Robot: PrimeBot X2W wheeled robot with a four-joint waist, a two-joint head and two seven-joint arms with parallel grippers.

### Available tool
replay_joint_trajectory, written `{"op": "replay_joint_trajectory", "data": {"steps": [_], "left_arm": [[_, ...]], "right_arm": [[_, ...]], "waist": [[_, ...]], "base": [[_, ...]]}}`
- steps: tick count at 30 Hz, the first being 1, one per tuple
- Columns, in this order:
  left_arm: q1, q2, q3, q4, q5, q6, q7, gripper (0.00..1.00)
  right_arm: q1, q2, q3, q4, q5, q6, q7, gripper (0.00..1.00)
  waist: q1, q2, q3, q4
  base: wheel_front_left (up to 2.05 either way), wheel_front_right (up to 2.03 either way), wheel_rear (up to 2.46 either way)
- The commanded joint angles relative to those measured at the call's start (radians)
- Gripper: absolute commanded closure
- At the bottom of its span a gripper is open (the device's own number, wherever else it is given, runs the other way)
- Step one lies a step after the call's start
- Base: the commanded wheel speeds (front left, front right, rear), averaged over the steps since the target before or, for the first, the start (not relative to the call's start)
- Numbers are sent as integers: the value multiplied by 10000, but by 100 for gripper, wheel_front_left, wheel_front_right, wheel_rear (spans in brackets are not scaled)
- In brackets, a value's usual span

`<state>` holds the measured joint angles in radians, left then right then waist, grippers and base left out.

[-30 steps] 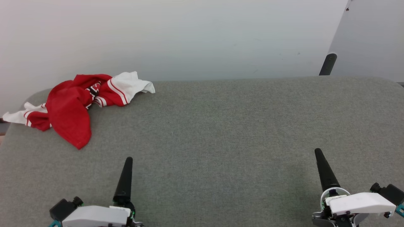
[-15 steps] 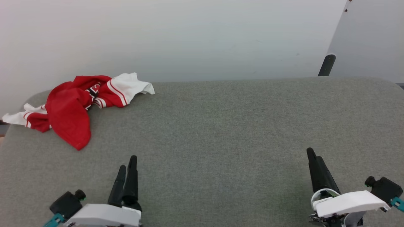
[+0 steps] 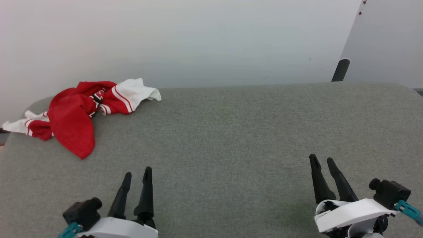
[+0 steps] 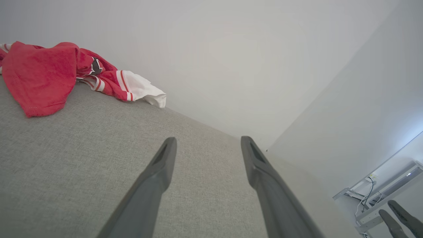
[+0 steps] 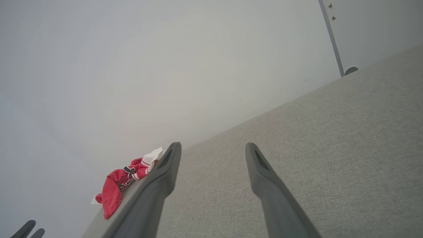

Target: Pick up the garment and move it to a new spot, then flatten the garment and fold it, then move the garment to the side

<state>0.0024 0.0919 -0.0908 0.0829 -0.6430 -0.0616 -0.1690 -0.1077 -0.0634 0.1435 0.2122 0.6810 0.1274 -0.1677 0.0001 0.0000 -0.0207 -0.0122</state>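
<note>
my left jaws stand wide apart with nothing between them, the two dark fingers [image 3: 145, 193] pointing away from me over the near left part of the bench [image 3: 231, 132]. my right jaws stand just as wide and just as bare, their fingers [image 3: 340, 185] over the near right part. from my left wrist the fingers [image 4: 155, 180] frame plain grey fabric of the bench [image 4: 82, 148]. from my right wrist the fingers [image 5: 264, 185] frame more of the same grey bench [image 5: 330, 132].

further out, the garment [image 3: 71, 115] lies crumpled at the far left corner of the bench, well apart from both pairs of jaws and nearer the left pair. it is a red heap with one white sleeve spread to the right along the back edge and another white bit at the left edge. striped trim and a scrap of black lettering show in the folds. my left wrist sees the garment [image 4: 36, 72] at upper left. my right wrist sees the garment [image 5: 114, 191] small, just beside one finger. behind the bench stands a pale wall [image 3: 198, 39], with a dark post [image 3: 340, 69] at the far right corner.
</note>
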Motion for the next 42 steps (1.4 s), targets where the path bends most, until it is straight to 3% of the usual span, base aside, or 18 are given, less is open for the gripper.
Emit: {"op": "replay_joint_trajectory", "data": {"steps": [1, 21, 42], "left_arm": [[12, -5, -26, -135, 352, 35, -87, 0], [461, -190, 435, -645, 2799, -229, -531, 0], [696, -332, 465, -871, 4397, -449, -885, 0]], "right_arm": [[-46, -5, 73, -118, -330, 38, -103, 0], [285, 97, -30, -87, -2880, 40, -548, 0], [367, 132, 196, -181, -4374, 48, -855, 0]], "waist": [[0, 0, -12, -15], [0, 0, -175, -129], [-1, 0, -268, -98]], "base": [[0, 0, 0], [0, 0, 0], [0, 0, 0]]}}
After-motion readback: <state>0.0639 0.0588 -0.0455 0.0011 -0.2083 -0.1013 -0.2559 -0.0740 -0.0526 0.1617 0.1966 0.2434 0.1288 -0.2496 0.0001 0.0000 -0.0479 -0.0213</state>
